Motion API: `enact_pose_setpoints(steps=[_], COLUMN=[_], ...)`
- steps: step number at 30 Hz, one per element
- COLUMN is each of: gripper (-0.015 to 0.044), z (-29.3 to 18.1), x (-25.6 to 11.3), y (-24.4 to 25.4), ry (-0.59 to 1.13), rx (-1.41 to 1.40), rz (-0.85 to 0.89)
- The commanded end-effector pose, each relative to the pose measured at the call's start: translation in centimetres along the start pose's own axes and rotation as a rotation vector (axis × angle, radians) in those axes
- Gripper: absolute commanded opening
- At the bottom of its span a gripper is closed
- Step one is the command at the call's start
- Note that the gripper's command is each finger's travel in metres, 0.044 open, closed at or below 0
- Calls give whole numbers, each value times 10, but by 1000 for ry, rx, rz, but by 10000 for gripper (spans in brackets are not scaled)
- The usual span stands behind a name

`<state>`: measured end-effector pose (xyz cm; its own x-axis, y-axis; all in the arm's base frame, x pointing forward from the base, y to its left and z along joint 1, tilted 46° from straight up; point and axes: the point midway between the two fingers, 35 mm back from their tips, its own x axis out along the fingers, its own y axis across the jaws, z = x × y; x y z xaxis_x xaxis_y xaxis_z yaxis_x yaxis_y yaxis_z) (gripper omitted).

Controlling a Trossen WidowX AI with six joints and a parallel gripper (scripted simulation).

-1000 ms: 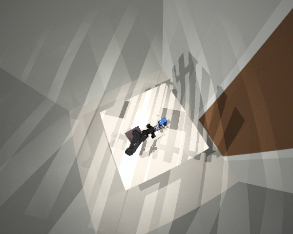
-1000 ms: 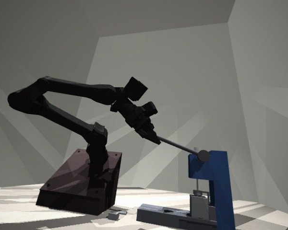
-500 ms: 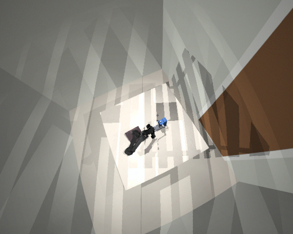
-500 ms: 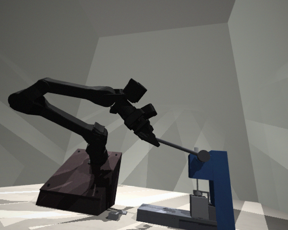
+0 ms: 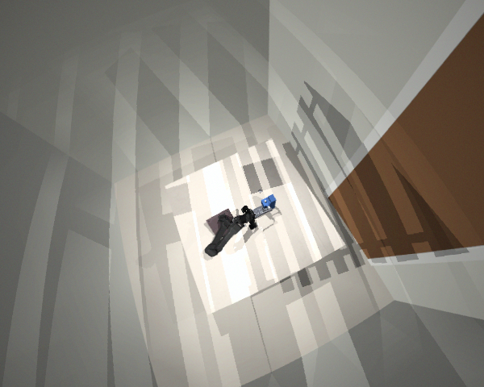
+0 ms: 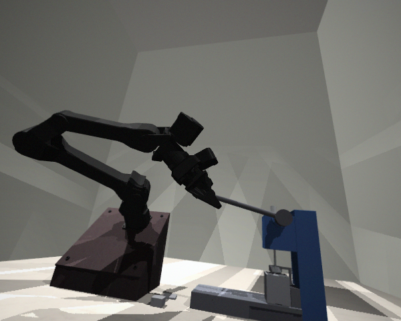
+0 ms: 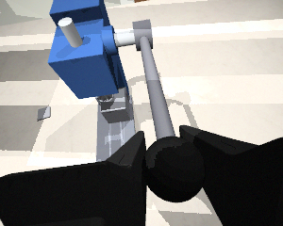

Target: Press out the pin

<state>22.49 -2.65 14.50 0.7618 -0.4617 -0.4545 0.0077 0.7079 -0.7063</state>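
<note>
Your view of the pin and of the cup is poor: you cannot make out either one for certain in any view. The blue press [image 5: 269,201] [image 6: 307,249] [image 7: 82,56] covers part of the block [image 6: 277,288] [image 7: 117,112] from the wrist side, and its upright is cut off at the bottom of the exterior view. The block stands upright on the grey press bed [image 6: 228,297] [image 7: 114,138], under the press head, with the thin punch above it; exact alignment is too small for you to judge.

Your claw [image 5: 250,217] [image 6: 218,205] [image 7: 161,134] is closed around the black ball knob [image 7: 174,169] of the lever [image 6: 245,204] [image 7: 156,89], which slopes down toward its pivot. Near the arm's reddish base [image 6: 90,253] lies a small grey piece [image 6: 158,300] on the desk [image 5: 234,287], on the side facing the bed. From above, the arm sits well inside the desk's edges.
</note>
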Motion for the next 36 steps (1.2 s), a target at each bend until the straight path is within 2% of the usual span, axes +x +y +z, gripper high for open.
enact_pose_setpoints(steps=[1,36], gripper=[0,0], z=[-6,-15], x=[3,11], y=[0,0], ry=[18,19], rx=[-5,-5], rz=[-7,-6])
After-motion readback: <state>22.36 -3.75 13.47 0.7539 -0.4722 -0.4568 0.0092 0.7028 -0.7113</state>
